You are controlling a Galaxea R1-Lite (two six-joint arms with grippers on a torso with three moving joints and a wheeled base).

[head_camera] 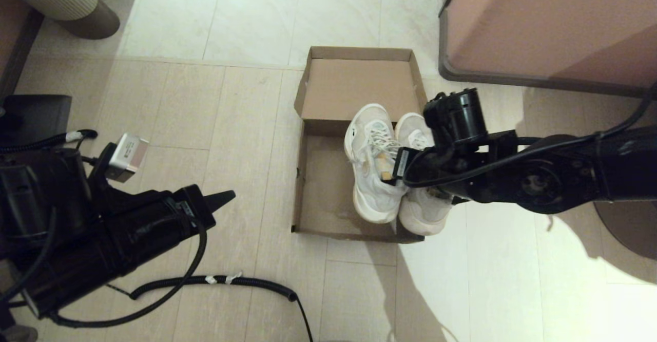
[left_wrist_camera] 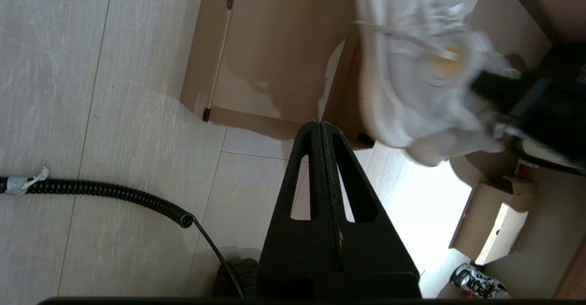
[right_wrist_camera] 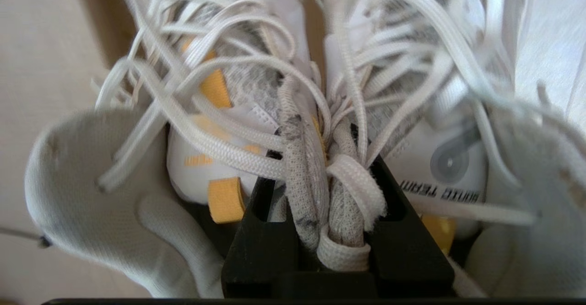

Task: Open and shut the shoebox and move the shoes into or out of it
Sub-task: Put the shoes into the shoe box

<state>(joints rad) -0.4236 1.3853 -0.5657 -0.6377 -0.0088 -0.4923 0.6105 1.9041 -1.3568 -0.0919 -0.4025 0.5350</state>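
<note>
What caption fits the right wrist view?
Right gripper clamps the inner collars of both white sneakers together.

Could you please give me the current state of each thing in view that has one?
shoebox: open, lid flap folded back.
shoes: pinched together by their inner collars, over the box's right side.
right end effector: shut on shoes.
left end effector: shut, empty, parked left of the box.

Right claw (right_wrist_camera: 327,195) clamped tight, arm outstretched (left claw (left_wrist_camera: 320,131) closed, parked)
</note>
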